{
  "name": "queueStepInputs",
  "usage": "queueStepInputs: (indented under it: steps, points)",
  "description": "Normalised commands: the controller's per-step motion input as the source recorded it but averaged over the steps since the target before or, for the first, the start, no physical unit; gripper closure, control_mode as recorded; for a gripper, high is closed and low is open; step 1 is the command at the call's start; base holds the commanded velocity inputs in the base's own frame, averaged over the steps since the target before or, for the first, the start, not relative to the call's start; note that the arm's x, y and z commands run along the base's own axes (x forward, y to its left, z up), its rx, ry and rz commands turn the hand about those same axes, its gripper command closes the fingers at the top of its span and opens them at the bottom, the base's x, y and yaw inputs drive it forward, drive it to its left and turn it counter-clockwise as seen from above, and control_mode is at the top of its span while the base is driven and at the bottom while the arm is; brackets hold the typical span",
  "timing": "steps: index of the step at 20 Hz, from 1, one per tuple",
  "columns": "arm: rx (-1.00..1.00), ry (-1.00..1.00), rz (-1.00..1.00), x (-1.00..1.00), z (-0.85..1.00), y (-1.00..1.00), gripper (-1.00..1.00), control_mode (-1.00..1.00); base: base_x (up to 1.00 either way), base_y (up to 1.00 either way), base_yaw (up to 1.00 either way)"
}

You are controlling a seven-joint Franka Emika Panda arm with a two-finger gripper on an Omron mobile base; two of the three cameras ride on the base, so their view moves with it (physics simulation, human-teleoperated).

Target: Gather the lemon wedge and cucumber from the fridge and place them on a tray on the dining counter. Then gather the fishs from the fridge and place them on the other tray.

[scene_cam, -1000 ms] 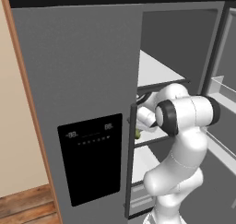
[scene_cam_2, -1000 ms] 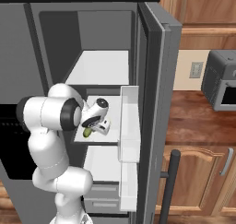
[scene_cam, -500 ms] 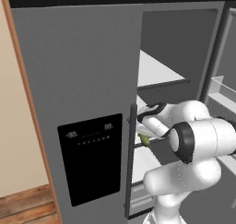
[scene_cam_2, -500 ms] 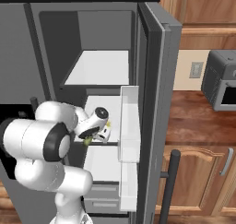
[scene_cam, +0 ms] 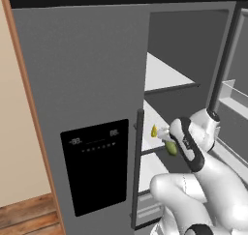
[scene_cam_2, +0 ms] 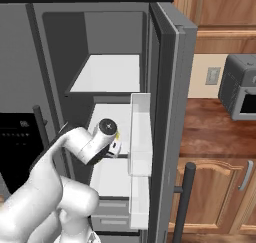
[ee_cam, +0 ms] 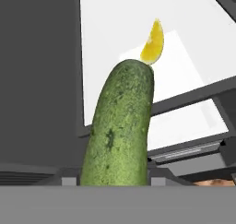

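shut left fridge door (scene_cam: 82,108) beside open compartment

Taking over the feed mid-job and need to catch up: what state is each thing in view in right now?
Green bumpy cucumber: held in the gripper, off the shelf.
Yellow lemon wedge: past the cucumber's far end; on the shelf or not, cannot tell.
Grey fridge's right door: open.
Fridge's left door with black dispenser panel: closed.
White middle fridge shelf: in place.

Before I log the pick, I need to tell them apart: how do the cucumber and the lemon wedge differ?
The cucumber is long, dark green and bumpy; the lemon wedge is a small, smooth yellow sliver. The cucumber is held in the gripper; the lemon wedge lies on the fridge shelf.
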Motion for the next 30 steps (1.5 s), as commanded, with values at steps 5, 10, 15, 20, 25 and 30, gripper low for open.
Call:
queueStepInputs:
  steps: [5,10,15,20,25,30]
  points:
    - [-0.02,0.01,0.01,-0.99,1.0,-0.15,1.0,-1.0,0.0,0.0,0.0]
    - [-0.11,0.01,0.01,-1.0,0.96,0.2,1.0,-1.0,0.0,0.0,0.0]
    - [-0.11,0.0,0.0,-0.85,1.0,0.19,1.0,-1.0,0.0,0.0,0.0]
    - [-0.06,-0.04,0.0,-1.0,0.47,0.05,1.0,-1.0,0.0,0.0,0.0]
    - [-0.02,-0.18,0.0,-0.95,0.0,0.0,1.0,-1.0,0.0,0.0,0.0]
    - [0.0,-0.12,0.0,-0.79,0.0,0.0,1.0,-1.0,0.0,0.0,0.0]
